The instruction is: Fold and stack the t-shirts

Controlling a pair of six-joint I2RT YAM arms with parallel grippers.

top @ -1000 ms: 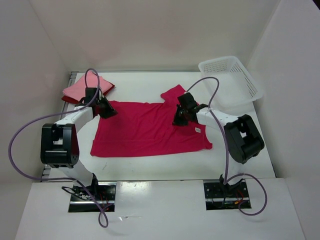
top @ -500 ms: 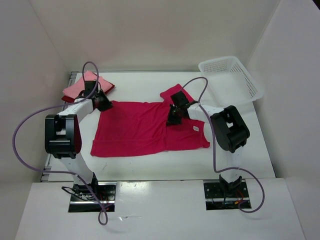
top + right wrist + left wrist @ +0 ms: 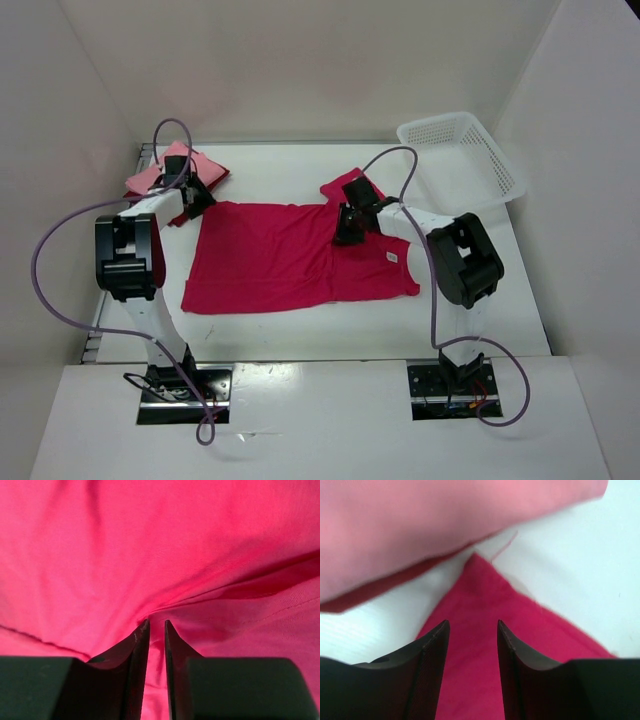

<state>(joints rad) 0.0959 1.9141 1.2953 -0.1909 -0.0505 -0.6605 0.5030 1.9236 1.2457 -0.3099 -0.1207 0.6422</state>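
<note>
The magenta-crimson t-shirt (image 3: pixel 270 260) lies spread on the table, its right part creased. My left gripper (image 3: pixel 196 200) is open at the shirt's back left corner. In the left wrist view (image 3: pixel 472 625) its fingers straddle that pointed corner of the shirt (image 3: pixel 480 630). My right gripper (image 3: pixel 346 230) is nearly shut over the creased shirt (image 3: pixel 150 555), with no cloth pinched between the fingers (image 3: pixel 156 624). The light pink t-shirt (image 3: pixel 165 172) lies folded on the dark red t-shirt (image 3: pixel 218 176) at the back left. Both also show in the left wrist view: pink (image 3: pixel 445 520), dark red (image 3: pixel 380 587).
A white lattice basket (image 3: pixel 495 150) stands at the back right corner. White walls close in the table on three sides. A white label (image 3: pixel 393 258) shows on the shirt by the right arm.
My left gripper has moved back and left to the shirt's corner beside the folded stack. My right gripper has shifted slightly left along the shirt.
</note>
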